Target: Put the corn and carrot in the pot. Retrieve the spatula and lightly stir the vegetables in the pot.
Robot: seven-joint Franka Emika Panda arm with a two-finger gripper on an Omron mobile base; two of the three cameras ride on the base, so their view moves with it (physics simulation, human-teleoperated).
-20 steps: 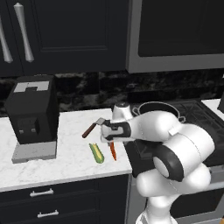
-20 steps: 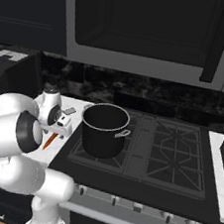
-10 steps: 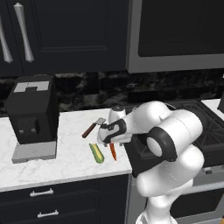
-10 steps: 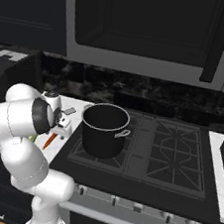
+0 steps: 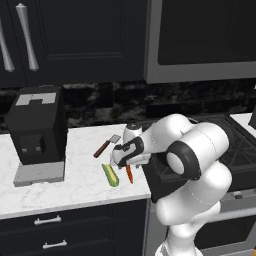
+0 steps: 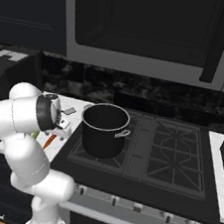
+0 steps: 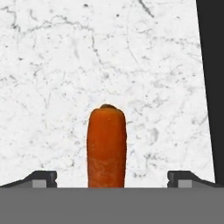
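Swung down and in over the last second, closer to the white marble counter (image 5: pixel 75 185) left of the pot (image 6: pixel 103 130). Gripper (image 7: pixel 111 178) spread wide, straddling the carrot (image 7: pixel 106 146) — corn (image 5: pixel 110 175) beside it, spatula (image 5: pixel 107 145) behind. Step: first pickup; next, probably lower and close.

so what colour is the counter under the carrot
White marble with faint grey veining, clearest in the hand view, where the orange carrot lies on it.
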